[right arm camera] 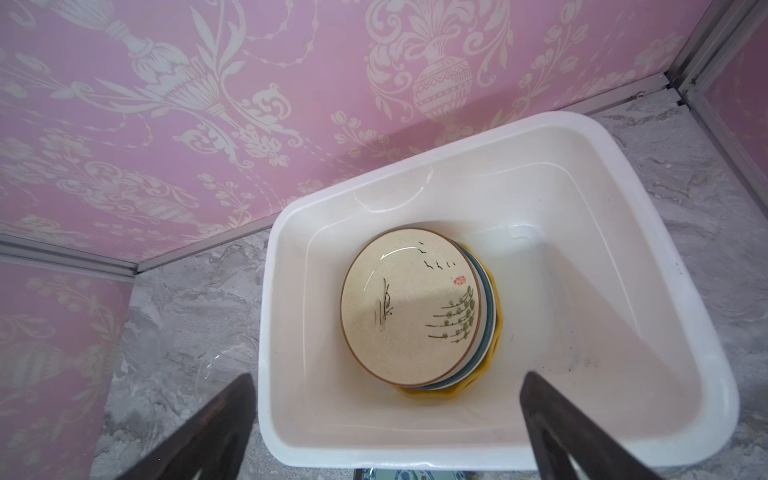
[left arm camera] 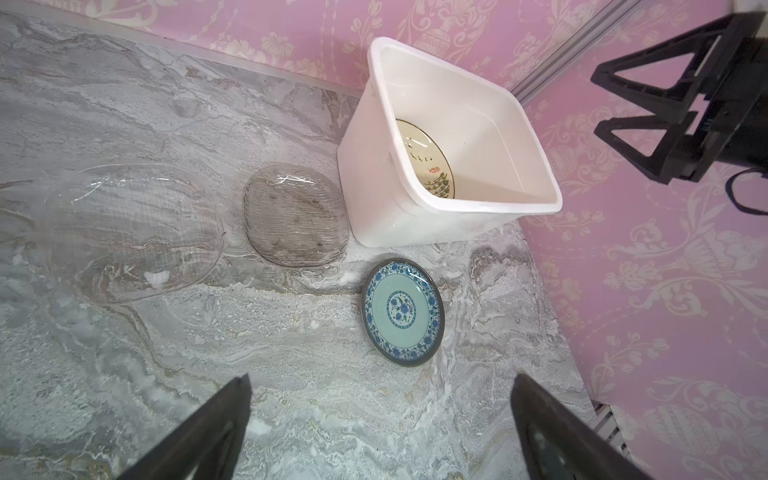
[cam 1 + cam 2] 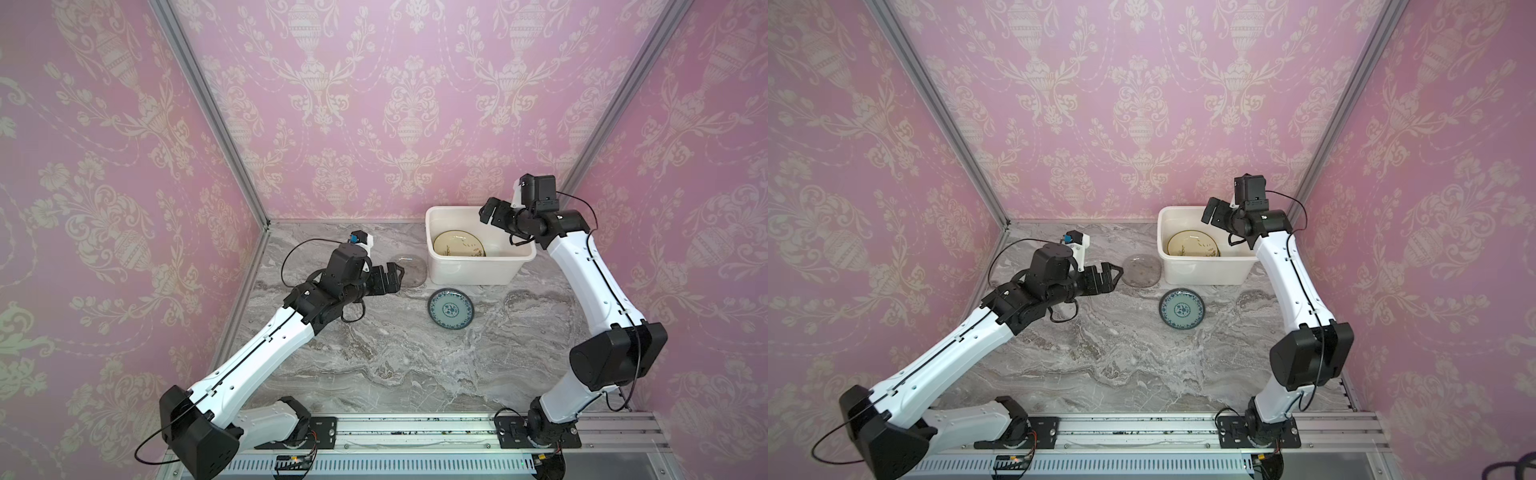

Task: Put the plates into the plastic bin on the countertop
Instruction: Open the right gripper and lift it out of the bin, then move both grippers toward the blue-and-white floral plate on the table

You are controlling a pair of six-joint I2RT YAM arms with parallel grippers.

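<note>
Closest to the lens is the silver rail that carries both arms. My left claw is spread wide and empty, just beside the smaller clear plate, probably set for a rim pinch since it lies flat on the surface. A bigger clear plate lies beyond it, away from the bin. The teal plate sits at the bin's 6 o'clock. The plastic bin holds a stack topped by the cream plate. My right claw hangs over its 2 o'clock corner, fully open, holding nothing.
</note>
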